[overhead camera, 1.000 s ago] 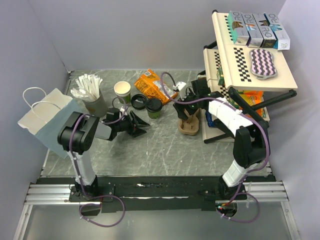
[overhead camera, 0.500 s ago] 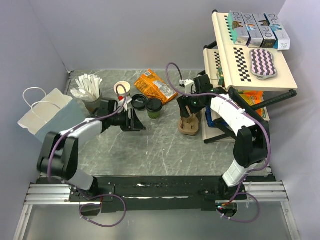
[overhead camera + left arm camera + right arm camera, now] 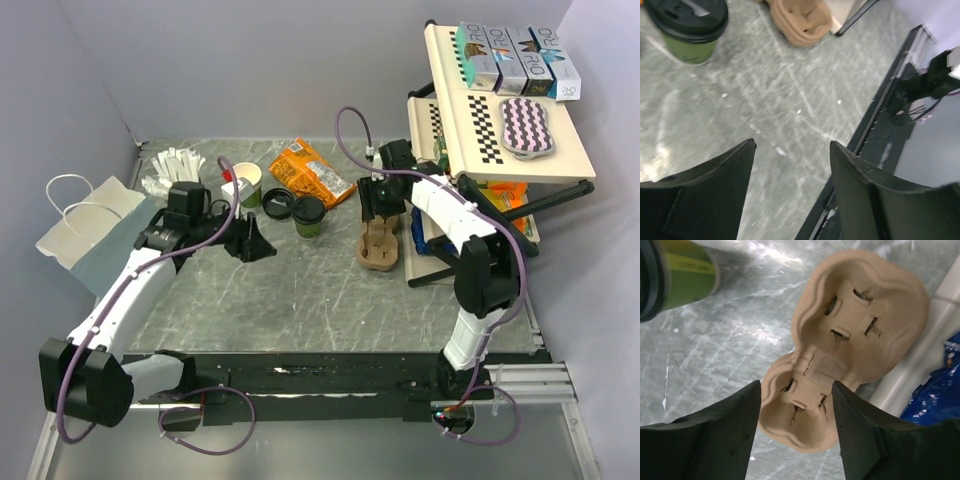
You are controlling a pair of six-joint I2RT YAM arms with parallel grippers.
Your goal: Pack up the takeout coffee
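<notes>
The takeout coffee [image 3: 308, 213] stands on the table [image 3: 300, 290], just in front of the orange snack bag [image 3: 310, 172], between the two arms. The left gripper [image 3: 250, 243] is open near it and holds nothing. The right gripper [image 3: 796, 390] is open too, with nothing in it, up over the brown cup tray [image 3: 860, 315].

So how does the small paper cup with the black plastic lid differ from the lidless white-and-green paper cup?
The lidded cup is capped in black; the lidless cup shows its pale inside. The lidded cup stands nearer the brown cardboard tray, the lidless cup farther left. Both stand upright.
</notes>
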